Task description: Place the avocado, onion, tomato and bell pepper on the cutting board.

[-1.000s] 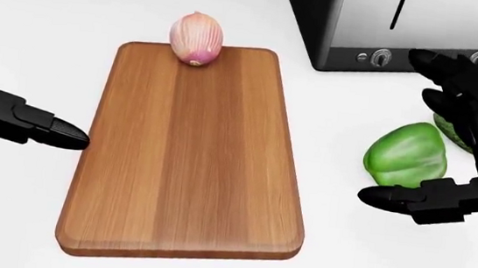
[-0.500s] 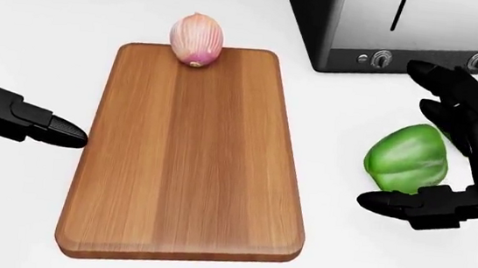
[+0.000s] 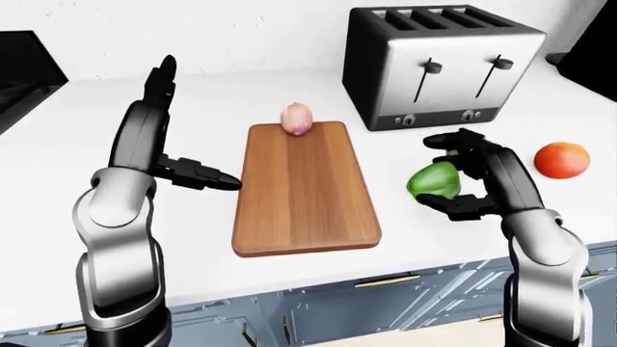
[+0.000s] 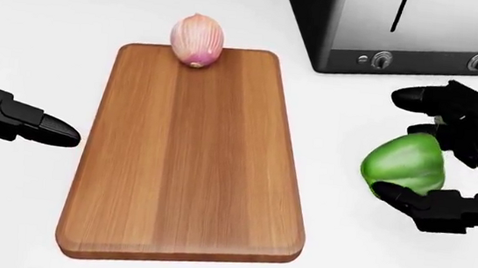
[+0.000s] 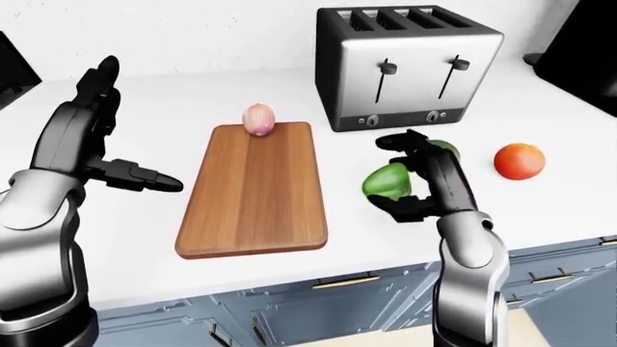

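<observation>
The wooden cutting board (image 4: 187, 168) lies on the white counter. The pink onion (image 4: 197, 39) rests on the board's top edge. My right hand (image 4: 394, 144) is shut on the green bell pepper (image 4: 408, 167) to the right of the board, fingers over its top and thumb under it. The avocado (image 5: 445, 149) shows as a dark green sliver behind that hand, mostly hidden. The red tomato (image 3: 561, 159) sits further right on the counter. My left hand (image 3: 197, 126) is open and empty, left of the board, fingers raised and thumb pointing at the board.
A steel four-slot toaster (image 3: 443, 65) stands above the pepper, close to the board's top right corner. The counter's edge (image 3: 318, 278) runs just below the board, with blue-grey drawers beneath. A dark object sits at the far left edge.
My right hand's fingers have curled down over the bell pepper and the thumb has closed under it. My left hand has drifted slightly left.
</observation>
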You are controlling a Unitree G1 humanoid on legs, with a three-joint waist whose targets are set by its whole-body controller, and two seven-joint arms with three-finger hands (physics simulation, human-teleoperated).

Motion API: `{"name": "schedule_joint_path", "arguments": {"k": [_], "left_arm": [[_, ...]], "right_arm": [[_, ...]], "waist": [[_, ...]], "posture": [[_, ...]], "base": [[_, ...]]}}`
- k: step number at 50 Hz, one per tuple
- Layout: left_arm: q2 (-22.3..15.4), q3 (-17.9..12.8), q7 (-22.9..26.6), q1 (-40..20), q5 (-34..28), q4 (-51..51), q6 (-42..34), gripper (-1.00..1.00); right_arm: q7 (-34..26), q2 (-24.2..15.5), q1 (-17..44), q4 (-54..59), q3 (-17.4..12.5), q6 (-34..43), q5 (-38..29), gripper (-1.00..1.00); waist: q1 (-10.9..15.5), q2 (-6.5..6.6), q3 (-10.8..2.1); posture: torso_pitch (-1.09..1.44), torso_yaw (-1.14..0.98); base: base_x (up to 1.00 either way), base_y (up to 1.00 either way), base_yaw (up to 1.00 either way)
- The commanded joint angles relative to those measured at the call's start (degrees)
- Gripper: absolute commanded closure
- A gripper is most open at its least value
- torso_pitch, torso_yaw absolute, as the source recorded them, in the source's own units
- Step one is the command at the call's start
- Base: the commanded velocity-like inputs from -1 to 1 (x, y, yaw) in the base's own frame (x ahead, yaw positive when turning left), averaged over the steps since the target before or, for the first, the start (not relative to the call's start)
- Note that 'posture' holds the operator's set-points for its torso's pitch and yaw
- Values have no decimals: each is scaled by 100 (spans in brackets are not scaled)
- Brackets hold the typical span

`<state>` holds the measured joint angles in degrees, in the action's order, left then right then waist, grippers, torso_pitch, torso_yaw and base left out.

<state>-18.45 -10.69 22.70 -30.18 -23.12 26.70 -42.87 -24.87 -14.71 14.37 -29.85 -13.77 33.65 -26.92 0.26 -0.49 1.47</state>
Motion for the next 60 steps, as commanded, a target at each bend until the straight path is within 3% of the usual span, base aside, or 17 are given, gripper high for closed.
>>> {"name": "schedule_joint_path", "arguments": {"k": [1, 18, 28, 38, 46, 60], "left_arm": [[-71, -39, -43, -191, -38, 170, 113, -100], [-125, -93, 8, -201, -43, 244, 55, -100], [-135, -109, 12, -148, -49, 314, 32, -100], [-136, -148, -13, -81, -20, 325, 70, -100], [-159, -179, -33, -47, 9, 324, 90, -100], [-191, -185, -33, -87, 23, 311, 59, -100]], "right_arm": [[-24, -54, 119, -190, -8, -104, -4, -9], [-184, -10, 276, -360, 134, 70, -129, 47], [-374, -38, 505, -677, 215, 377, -256, 62], [-529, -100, 1345, -643, 536, 813, -448, 65], [-454, 156, 2154, -84, 939, 774, -523, 67], [-50, 1027, 3085, 1322, 1574, 85, -455, 68]], "waist": [[2, 6, -119], [-8, 19, -114], [-8, 29, -107], [-16, 51, -89], [-26, 85, -84], [-35, 167, -79]], "posture": [[0, 0], [0, 0], [0, 0], [0, 0], [0, 0], [0, 0]], "base": [[0, 0, 0], [0, 0, 0], [0, 0, 0], [0, 0, 0], [0, 0, 0], [0, 0, 0]]}}
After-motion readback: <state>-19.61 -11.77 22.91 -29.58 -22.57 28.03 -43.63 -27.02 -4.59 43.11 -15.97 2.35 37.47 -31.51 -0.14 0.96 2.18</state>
